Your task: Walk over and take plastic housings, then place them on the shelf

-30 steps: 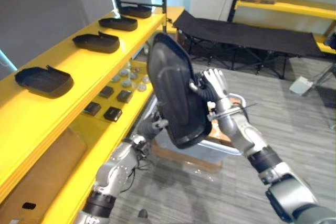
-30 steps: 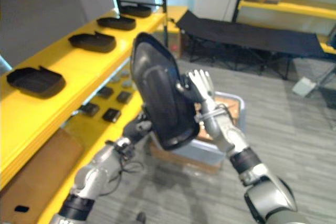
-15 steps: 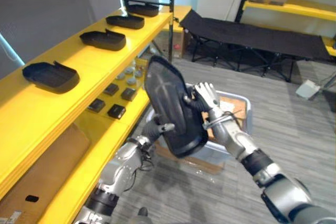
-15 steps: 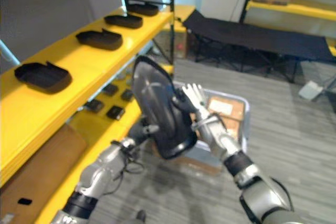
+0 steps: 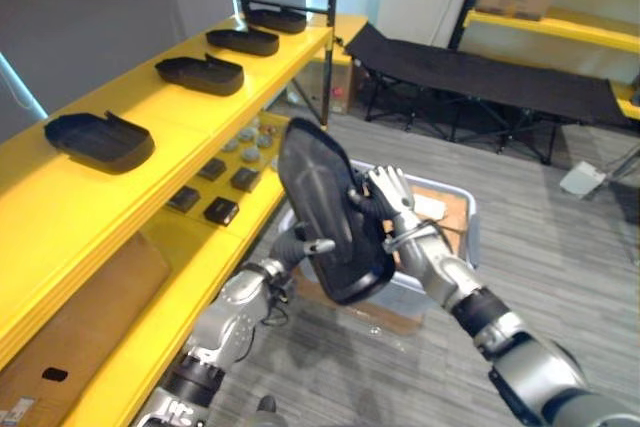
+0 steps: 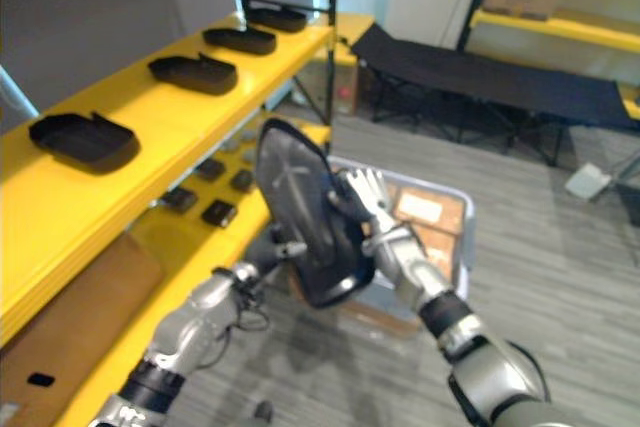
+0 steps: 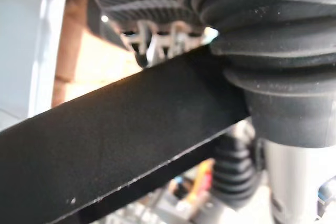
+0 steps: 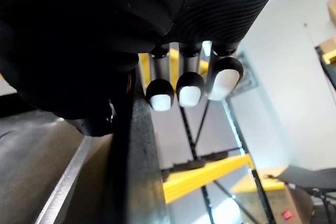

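Left hand is open at black plastic housing's 7 o'clock edge; right hand clamps the rim at 3 o'clock. Housing aloft, tilted, grey bin behind. At 10 o'clock, yellow shelf carrying four housings

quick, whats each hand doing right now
Left hand: still open at the plastic housing, at its lower edge.
Right hand: shut on the same housing's opposite edge.

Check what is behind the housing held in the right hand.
A grey bin sits behind the housing, brown cardboard inside. The housing and right hand cover its left part, so other contents cannot be seen.
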Controlling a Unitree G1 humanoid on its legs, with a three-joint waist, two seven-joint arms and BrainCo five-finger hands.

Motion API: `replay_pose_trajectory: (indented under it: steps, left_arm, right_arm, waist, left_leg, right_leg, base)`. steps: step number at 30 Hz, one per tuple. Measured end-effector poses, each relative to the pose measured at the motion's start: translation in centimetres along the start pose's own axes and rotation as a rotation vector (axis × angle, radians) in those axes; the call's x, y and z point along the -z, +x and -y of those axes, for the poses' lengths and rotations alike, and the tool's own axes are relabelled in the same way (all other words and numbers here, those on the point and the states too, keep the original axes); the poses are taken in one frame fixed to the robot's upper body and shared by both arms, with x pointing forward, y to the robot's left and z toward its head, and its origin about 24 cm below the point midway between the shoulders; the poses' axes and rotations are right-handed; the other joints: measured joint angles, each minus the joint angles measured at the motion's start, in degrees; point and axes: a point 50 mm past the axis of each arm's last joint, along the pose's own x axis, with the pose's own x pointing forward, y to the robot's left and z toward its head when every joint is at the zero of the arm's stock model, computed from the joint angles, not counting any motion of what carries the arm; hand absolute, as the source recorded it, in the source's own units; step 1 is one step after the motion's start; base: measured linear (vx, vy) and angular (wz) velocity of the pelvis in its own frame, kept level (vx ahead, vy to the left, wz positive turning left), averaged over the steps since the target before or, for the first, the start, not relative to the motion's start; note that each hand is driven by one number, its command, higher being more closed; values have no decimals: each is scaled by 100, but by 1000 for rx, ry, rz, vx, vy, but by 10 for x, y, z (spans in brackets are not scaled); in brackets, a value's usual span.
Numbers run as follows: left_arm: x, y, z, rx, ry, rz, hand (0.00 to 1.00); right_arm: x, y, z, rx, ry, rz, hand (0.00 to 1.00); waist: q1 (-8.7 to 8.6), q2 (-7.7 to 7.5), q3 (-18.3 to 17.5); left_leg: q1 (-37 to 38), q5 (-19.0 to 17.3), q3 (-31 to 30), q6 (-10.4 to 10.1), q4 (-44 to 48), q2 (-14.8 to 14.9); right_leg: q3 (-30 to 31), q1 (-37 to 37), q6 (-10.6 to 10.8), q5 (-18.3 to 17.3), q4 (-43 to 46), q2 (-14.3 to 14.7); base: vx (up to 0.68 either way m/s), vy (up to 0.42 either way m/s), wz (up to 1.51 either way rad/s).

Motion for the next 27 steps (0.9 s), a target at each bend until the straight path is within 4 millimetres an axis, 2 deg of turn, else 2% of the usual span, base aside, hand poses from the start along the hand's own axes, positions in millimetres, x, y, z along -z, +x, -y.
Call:
replay_pose_trajectory:
  steps: [5, 16, 27]
  left_arm:
    - [3, 0, -4, -52, 23, -12, 100]
    - [3, -1, -15, -205, 7, 15, 100]
    - [5, 1, -21, -302, -263, 119, 100]
  right_arm:
    - [-1, 1, -1, 17, 6, -1, 100]
    - [-13, 8, 1, 68, 79, -11, 100]
    - [-25, -7, -10, 141, 217, -65, 100]
  waist:
    - [80, -25, 15]
    - [84, -71, 50]
    - [43, -66, 194]
  left_leg:
    - [-3, 0, -17, -1, 0, -2]
    - [-3, -1, -25, -5, -3, 7]
    - [-1, -13, -9, -21, -10, 26]
  right_leg:
    - [-22, 10, -1, -1, 0, 1]
    - [-33, 10, -18, -15, -7, 7]
    - [-30, -4, -33, -40, -50, 17]
  base:
    - [0, 0, 0]
    - [0, 0, 0]
    - [0, 0, 0]
